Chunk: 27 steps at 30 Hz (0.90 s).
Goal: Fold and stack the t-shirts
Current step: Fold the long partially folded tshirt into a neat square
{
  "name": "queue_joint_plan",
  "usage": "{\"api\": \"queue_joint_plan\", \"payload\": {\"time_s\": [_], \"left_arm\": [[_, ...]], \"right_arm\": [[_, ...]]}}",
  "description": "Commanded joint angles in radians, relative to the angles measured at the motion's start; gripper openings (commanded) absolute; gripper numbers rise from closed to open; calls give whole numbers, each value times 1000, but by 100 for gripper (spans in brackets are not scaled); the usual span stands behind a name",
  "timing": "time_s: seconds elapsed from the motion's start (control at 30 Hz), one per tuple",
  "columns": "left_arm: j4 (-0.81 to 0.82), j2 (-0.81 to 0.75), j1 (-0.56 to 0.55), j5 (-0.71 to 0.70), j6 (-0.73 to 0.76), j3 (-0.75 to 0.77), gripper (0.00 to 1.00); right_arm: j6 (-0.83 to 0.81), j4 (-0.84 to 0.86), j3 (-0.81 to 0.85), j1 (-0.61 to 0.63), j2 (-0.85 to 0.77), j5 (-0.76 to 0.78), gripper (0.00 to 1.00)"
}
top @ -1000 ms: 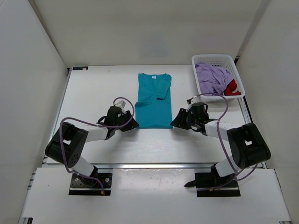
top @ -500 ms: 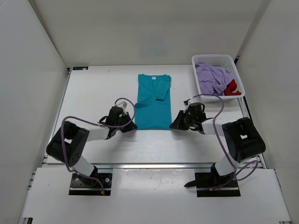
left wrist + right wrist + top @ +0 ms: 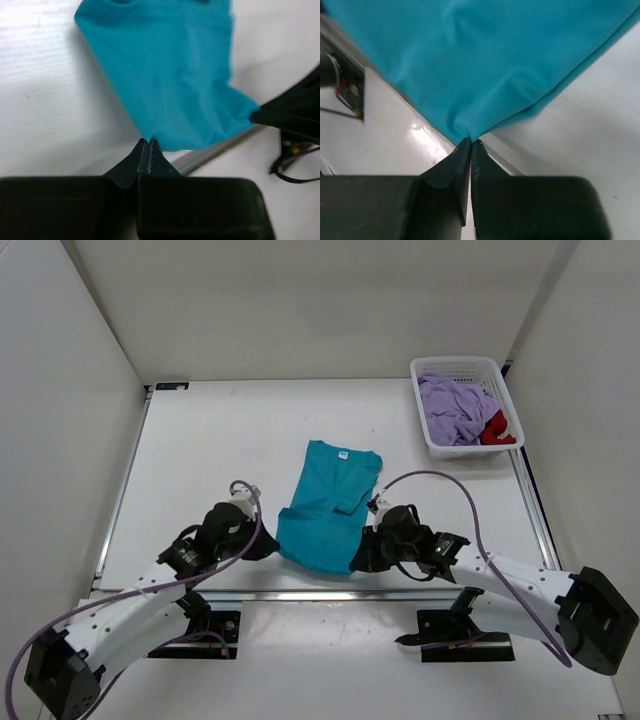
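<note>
Left gripper (image 3: 270,543), right gripper (image 3: 360,558) each clamped on near hem corner of teal t-shirt (image 3: 328,505); body extends far, seemingly tilted rightward.

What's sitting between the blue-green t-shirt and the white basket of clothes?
Nothing. In the top view, only bare white table lies between the teal cloth t-shirt and the white plastic lattice basket.

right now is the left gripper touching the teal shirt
Touching. The left wrist view shows the left gripper with its jaws pinched shut on a hem corner of the teal t-shirt, with the cloth running straight into the closed tips.
</note>
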Motion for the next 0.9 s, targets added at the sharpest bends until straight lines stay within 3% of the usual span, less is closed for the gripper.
{"api": "queue_joint_plan", "payload": {"time_s": [0.0,0.1,0.17,0.47,0.7,0.8,0.87], "left_arm": [[-169,-40,0,-42,11,199,0],[-93,35,84,22,46,319,0],[-29,148,168,87,52,370,0],[210,677,241,99,11,648,0],[175,1084,313,107,-12,956,0],[158,1200,316,117,-20,1085,6],[153,1253,323,111,-27,1154,19]], "right_arm": [[11,-91,133,-25,-38,78,0],[-67,-140,268,-113,6,86,0],[-110,-135,330,-206,55,8,0],[-188,-42,554,-539,404,-152,0],[-195,-11,730,-644,665,-156,0],[-201,-54,801,-664,756,-135,0],[-201,-73,852,-662,805,-123,0]]}}
